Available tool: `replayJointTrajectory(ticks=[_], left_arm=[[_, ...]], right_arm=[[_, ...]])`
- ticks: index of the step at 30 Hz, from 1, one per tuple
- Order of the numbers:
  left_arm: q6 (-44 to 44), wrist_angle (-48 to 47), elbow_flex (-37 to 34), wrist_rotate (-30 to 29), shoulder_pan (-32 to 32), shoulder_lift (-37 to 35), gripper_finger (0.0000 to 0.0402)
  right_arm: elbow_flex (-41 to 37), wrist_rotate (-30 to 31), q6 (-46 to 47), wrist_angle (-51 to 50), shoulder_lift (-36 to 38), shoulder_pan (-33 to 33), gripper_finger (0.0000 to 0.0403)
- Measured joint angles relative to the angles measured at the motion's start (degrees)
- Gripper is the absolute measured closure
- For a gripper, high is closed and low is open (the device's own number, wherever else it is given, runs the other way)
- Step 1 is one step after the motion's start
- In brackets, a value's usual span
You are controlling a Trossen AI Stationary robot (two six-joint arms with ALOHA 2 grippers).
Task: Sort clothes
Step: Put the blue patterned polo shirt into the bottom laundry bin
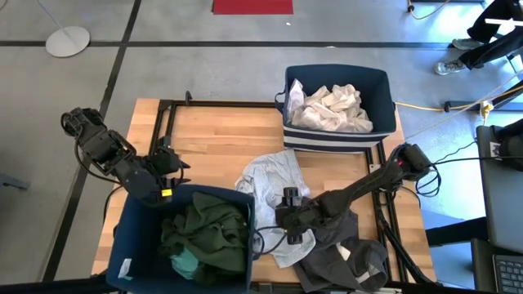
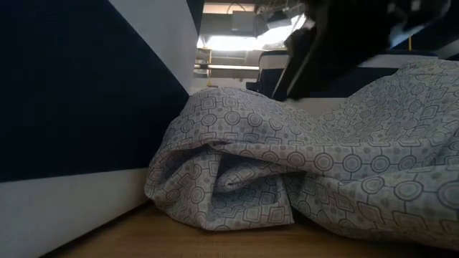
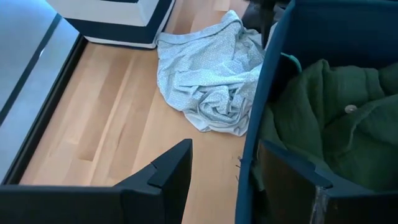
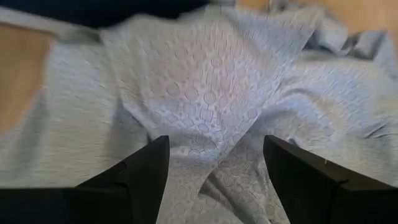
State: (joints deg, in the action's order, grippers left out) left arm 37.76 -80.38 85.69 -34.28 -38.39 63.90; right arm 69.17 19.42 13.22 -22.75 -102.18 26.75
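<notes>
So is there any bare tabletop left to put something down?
Yes: bare wood between the bin of white clothes, the left gripper and the patterned grey garment. The near right is crowded, with the right gripper open over that garment beside a dark grey garment.

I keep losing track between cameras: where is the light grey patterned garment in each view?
High view: light grey patterned garment lies mid-table, under the open right gripper.
Low view: it fills the foreground on the wood.
Left wrist view: it lies crumpled beside the near navy bin.
Right wrist view: it fills the picture past the open fingers.
Shared landmark: the wooden table.
</notes>
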Motion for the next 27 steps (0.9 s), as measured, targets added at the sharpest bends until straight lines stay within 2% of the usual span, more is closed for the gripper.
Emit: replayJointTrajectory(ticks=[4,16,22,25,27], left_arm=[[0.80,0.00,0.00,0.00,0.00,0.00,0.0229],[1.03,-0.07,0.00,0.02,0.00,0.02,0.0229],[1.14,-0.07,0.00,0.02,0.00,0.04,0.0229],[1.22,-0.07,0.00,0.02,0.00,0.04,0.0229],[1.24,-0.07,0.00,0.02,0.00,0.06,0.0229]], right_arm=[[0.00,-0.89,-1.66,1.45,-2.86,-1.69,0.0141],[0.04,-11.81,-9.34,6.94,-6.60,-11.05,0.0141],[0.19,-13.47,-10.53,6.88,-11.70,-14.31,0.0141],[0.34,-13.57,-10.29,7.24,-13.53,-15.05,0.0154],[0.35,-13.61,-10.17,7.31,-14.19,-15.22,0.0180]])
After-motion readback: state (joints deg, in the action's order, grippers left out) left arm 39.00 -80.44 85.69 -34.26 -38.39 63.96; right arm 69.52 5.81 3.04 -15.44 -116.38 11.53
